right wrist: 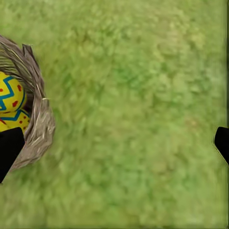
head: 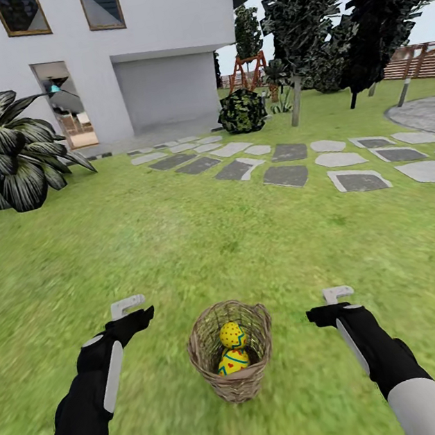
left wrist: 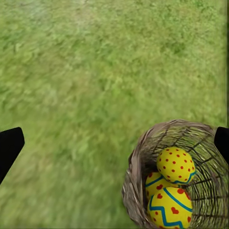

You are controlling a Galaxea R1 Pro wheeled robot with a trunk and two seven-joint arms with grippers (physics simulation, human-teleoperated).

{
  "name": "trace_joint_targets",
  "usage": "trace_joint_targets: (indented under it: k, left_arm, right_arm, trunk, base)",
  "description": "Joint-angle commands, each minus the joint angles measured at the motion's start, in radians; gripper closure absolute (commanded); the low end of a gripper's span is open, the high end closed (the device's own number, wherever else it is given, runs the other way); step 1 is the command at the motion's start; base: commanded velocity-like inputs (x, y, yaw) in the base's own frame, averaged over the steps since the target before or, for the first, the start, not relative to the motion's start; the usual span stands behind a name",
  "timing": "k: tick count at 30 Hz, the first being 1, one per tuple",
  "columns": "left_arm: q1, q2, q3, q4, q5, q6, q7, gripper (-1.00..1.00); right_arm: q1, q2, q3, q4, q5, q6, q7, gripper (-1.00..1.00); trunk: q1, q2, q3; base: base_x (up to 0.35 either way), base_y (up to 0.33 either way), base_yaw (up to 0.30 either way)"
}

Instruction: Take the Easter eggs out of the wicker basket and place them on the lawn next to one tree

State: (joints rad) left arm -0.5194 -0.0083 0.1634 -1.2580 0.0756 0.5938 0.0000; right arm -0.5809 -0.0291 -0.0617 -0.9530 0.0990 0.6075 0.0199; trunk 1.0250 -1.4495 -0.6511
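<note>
The wicker basket [head: 238,385] stands on the lawn [head: 180,244] just in front of me, between my arms. Two yellow Easter eggs [head: 233,335] with red dots show inside it in the head view. The left wrist view looks down into the basket [left wrist: 131,168] and shows three eggs [left wrist: 175,164] stacked together. My left gripper [head: 130,310] hovers open to the basket's left, my right gripper [head: 337,297] open to its right, both empty and apart from it. The right wrist view catches the basket's wall [right wrist: 41,119] and part of an egg [right wrist: 9,93]. A tree with a pale trunk [head: 295,101] stands far back.
A stepping-stone path [head: 286,164] crosses the grass ahead. A big dark-leaved plant [head: 3,153] sits at the left, a round shrub [head: 241,111] near the white house [head: 163,50]. Dark-trunked trees [head: 354,94] and a wooden fence [head: 425,62] close the far right.
</note>
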Motion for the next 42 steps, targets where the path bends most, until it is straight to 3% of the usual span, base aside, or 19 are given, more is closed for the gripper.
trace_joint_targets:
  k: [1,14,16,18,21,35,42]
  left_arm:
    - [-0.001,-0.001,0.002,-0.001,0.008,0.006,0.0,-1.0]
    - [-0.001,0.001,0.001,0.044,0.007,-0.001,-0.002,-1.0]
    - [-0.001,0.0,0.001,0.095,0.007,-0.006,-0.004,-1.0]
    - [-0.008,-0.001,0.001,0.203,0.006,-0.011,-0.005,-1.0]
    - [-0.012,0.0,-0.001,0.253,0.006,-0.02,-0.005,-1.0]
    - [-0.013,-0.001,0.0,0.28,0.005,-0.02,-0.005,-1.0]
    - [-0.013,-0.011,-0.008,0.465,0.006,-0.043,-0.005,-1.0]
  right_arm:
    - [0.0,0.0,0.0,0.0,0.01,0.005,0.003,-1.0]
    - [0.0,0.001,0.0,0.005,0.009,0.005,0.002,-1.0]
    - [0.0,0.001,0.001,0.007,0.007,0.003,0.0,-1.0]
    - [0.0,0.001,0.002,0.009,0.006,0.003,-0.001,-1.0]
    - [0.0,0.001,0.002,0.01,0.006,0.003,-0.001,-1.0]
    - [0.0,0.003,0.004,0.016,0.004,0.003,0.0,-1.0]
    - [0.0,0.003,0.005,0.016,0.006,0.003,0.002,-1.0]
  trunk:
    - [0.0,-0.001,-0.001]
    - [0.0,-0.001,-0.001]
    - [0.0,-0.001,0.001]
    - [0.0,-0.001,0.002]
    - [0.0,-0.001,0.002]
    - [0.0,-0.001,0.002]
    - [0.0,-0.001,0.002]
  base:
    - [0.0,-0.191,0.0]
    - [0.035,-0.023,0.0]
    - [0.324,0.0,0.0]
    - [0.337,0.0,0.0]
    - [0.339,0.0,0.0]
    - [0.106,0.0,0.0]
    - [0.256,0.0,0.0]
